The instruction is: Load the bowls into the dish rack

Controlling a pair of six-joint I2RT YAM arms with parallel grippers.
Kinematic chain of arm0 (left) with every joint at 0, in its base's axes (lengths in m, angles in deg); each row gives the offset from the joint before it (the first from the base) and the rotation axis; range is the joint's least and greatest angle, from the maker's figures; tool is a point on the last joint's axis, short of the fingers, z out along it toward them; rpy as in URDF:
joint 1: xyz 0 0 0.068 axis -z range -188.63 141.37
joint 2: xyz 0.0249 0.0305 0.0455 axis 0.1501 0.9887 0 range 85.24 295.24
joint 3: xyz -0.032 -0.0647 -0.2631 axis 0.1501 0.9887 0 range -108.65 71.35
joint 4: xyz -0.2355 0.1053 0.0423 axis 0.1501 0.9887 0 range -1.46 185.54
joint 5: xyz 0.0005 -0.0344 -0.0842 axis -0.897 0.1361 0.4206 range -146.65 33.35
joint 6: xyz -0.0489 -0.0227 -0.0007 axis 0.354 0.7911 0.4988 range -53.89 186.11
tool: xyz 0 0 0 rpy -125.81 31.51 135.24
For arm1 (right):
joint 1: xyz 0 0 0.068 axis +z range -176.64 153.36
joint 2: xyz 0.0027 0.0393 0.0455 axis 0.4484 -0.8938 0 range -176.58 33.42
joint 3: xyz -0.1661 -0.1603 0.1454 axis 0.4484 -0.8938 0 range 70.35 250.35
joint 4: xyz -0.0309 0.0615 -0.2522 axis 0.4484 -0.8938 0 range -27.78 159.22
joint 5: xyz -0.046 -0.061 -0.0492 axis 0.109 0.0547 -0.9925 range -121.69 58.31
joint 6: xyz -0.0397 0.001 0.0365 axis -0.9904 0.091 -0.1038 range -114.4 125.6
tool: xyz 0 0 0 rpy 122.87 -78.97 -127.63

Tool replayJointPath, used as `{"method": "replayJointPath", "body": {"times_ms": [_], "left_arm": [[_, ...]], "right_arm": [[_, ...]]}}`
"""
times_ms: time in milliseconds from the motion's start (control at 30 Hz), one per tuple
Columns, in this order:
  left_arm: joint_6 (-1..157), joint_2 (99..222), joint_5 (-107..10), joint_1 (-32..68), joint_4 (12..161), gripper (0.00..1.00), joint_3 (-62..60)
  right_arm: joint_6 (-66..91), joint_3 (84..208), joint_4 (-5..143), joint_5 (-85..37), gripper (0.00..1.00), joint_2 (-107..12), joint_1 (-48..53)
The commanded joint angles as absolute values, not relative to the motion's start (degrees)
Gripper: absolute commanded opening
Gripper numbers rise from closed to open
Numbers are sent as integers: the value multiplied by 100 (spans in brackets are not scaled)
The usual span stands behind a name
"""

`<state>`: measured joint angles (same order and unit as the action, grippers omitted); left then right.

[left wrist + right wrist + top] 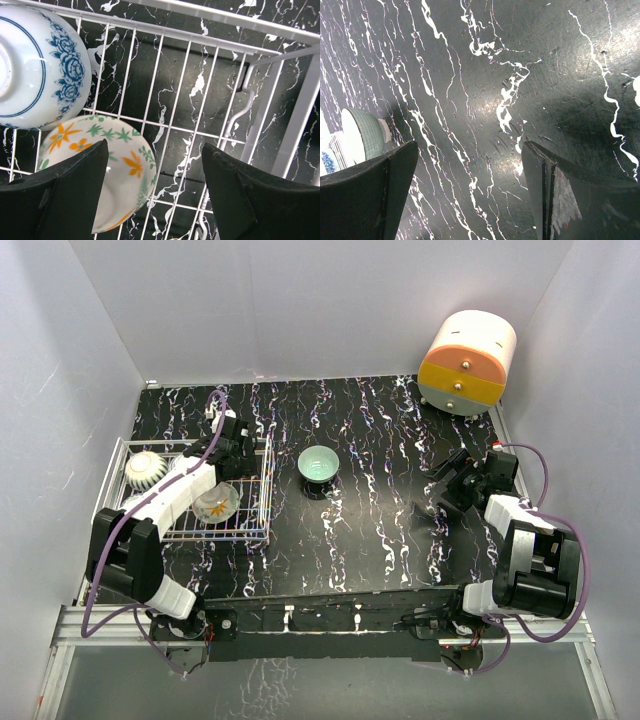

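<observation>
one teal bowl point(318, 465) sits on the table point(380, 530) near the rack point(267, 490). looks ceramic, so probably stiff, slick and chippable. i'd pinch its rim. left hand point(155, 165) and right hand point(469, 165) are both wide, holding nothing.

lab test booth: plain white walls point(300, 300), black marbled table point(380, 540), alu rail point(100, 625).

Five bowls are visible: one ribbed white bowl point(145, 470), one partly hidden bowl, one blue-floral bowl point(35, 65), one orange-floral bowl point(117, 162) and one teal bowl point(318, 465). There is one dish rack point(267, 485), one cylindrical drawer unit point(467, 362) and one table point(380, 530). Two arms each carry one gripper: the left gripper point(155, 150) and the right gripper point(469, 147).
</observation>
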<state>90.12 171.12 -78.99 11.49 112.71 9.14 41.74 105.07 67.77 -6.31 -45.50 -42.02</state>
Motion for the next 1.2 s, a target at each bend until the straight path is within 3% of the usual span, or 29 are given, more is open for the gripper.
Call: {"method": "replayJointPath", "body": {"times_ms": [0, 333, 567, 1167], "left_arm": [[9052, 16843, -8275, 1209, 11485, 73, 964], [9123, 16123, -8791, 1227, 11980, 74, 1235], [8735, 15397, -8163, 1282, 11917, 73, 1336], [9950, 15410, -9683, 1274, 12770, 74, 2006]], "right_arm": [[4146, 10515, 7028, -691, 87, -4493, -4189], [4147, 10489, 7046, -685, 87, -4465, -4184], [4153, 10502, 7045, -681, 87, -4480, -4184], [4155, 10488, 7054, -613, 87, -4438, -4184]]}}
